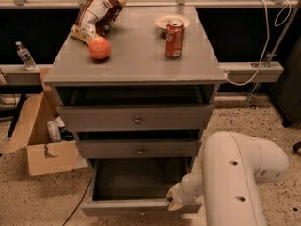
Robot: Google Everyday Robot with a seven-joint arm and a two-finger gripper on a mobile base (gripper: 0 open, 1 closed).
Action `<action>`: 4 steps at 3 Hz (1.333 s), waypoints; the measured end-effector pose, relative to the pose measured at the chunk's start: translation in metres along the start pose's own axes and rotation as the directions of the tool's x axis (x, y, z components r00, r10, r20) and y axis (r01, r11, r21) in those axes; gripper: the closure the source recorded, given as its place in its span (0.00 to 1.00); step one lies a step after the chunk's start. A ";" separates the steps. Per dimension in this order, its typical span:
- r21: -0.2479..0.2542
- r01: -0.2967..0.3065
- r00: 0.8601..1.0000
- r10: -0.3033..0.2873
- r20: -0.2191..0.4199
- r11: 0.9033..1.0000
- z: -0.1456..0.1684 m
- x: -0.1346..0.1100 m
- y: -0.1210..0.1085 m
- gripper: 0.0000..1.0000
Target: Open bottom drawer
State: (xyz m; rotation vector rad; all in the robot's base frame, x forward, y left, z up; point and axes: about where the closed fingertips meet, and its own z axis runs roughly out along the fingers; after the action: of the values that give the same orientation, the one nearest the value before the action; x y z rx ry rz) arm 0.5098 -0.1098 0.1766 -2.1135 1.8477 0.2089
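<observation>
The grey bottom drawer [136, 207] of the grey cabinet [136, 62] stands pulled out, its dark empty inside showing. Its front runs along the bottom of the view and its knob is in view. My gripper [173, 202] sits at the drawer's front rim, right of centre, at the end of my white arm [235, 178] that comes in from the lower right. The arm leaves most of the gripper in view. The top drawer [137, 120] and the middle drawer [140, 150] above it each show a small round knob and stand slightly out.
On the cabinet top lie an orange ball [99, 48], a chip bag [96, 13], a red soda can [174, 38] and a small plate [171, 20]. An open cardboard box [44, 147] stands on the floor at the left. A water bottle [24, 55] stands on a ledge.
</observation>
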 end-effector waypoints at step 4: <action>0.087 -0.021 0.984 0.005 0.178 0.996 0.003 0.005 0.032 1.00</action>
State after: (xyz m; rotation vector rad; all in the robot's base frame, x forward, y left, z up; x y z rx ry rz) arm 0.4796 -0.1170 0.1677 -1.9568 1.7354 0.3026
